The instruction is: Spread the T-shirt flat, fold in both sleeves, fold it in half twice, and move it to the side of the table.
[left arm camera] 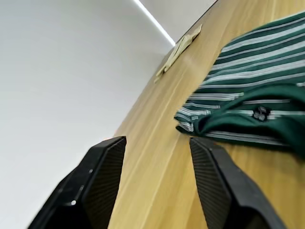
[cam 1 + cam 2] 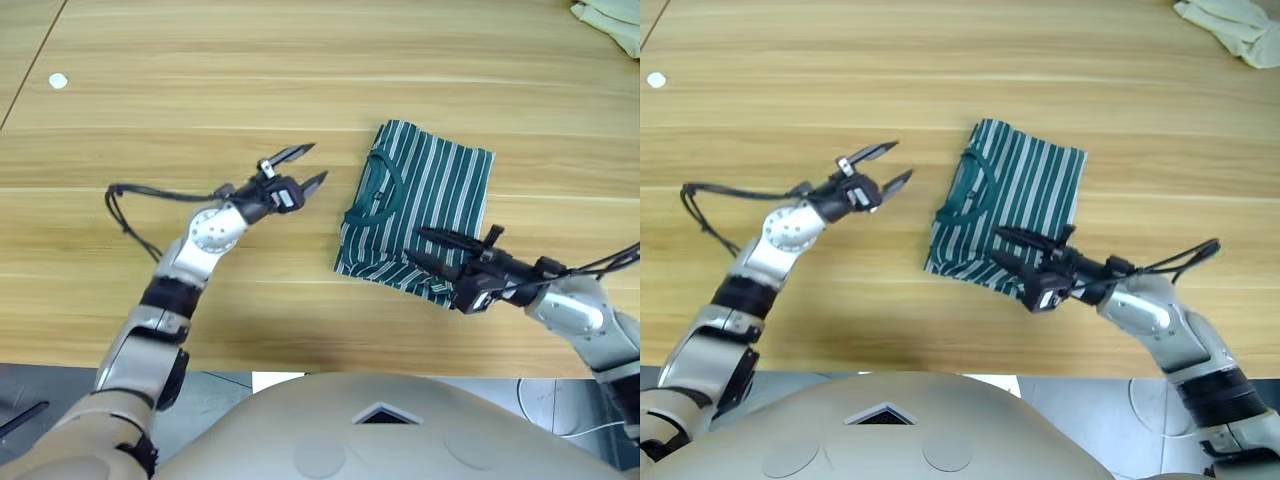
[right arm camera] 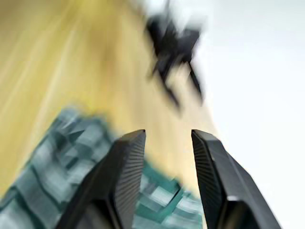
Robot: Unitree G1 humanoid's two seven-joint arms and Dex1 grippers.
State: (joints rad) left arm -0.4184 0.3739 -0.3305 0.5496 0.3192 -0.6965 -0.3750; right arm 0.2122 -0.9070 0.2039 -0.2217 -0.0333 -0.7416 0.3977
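Note:
The green T-shirt [image 2: 420, 205] with white stripes lies folded into a small rectangle on the wooden table [image 2: 250, 70], right of centre, collar on its left side. My left gripper [image 2: 308, 166] hovers open just left of the T-shirt, fingers apart with nothing between them. My right gripper [image 2: 418, 247] is open over the T-shirt's near right corner, its black fingers [image 3: 123, 176] spread above the striped cloth [image 3: 52, 176]. In the left wrist view the T-shirt's collar edge [image 1: 248, 114] lies beyond the open fingers [image 1: 102, 176].
A crumpled pale cloth [image 2: 610, 22] lies at the table's far right corner. A small white disc [image 2: 58, 81] sits at the far left. The table's near edge [image 2: 300, 368] runs just below both arms.

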